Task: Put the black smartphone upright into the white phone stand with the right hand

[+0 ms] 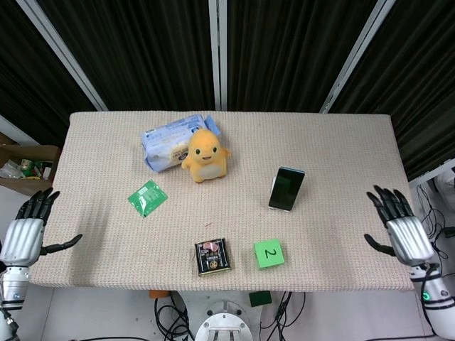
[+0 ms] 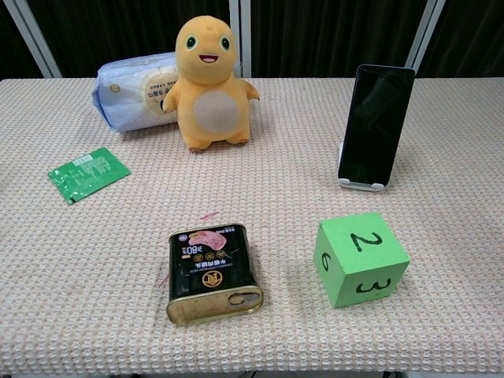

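On the bench (image 1: 341, 142), the black smartphone (image 2: 376, 124) is seen standing upright in the white phone stand (image 2: 361, 184), behind the green cube (image 2: 360, 257). Nothing is held by the right hand (image 1: 399, 229) at the bench's right edge, fingers spread; the left hand (image 1: 24, 233) is likewise spread and empty.

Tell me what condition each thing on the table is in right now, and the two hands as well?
black smartphone: upright in the stand, screen dark
white phone stand: holding the phone
tin can: lying on its side
green cube: 2 on top
plush toy: sitting upright
wipes pack: lying flat
green sachet: flat
right hand: open, empty
left hand: open, empty
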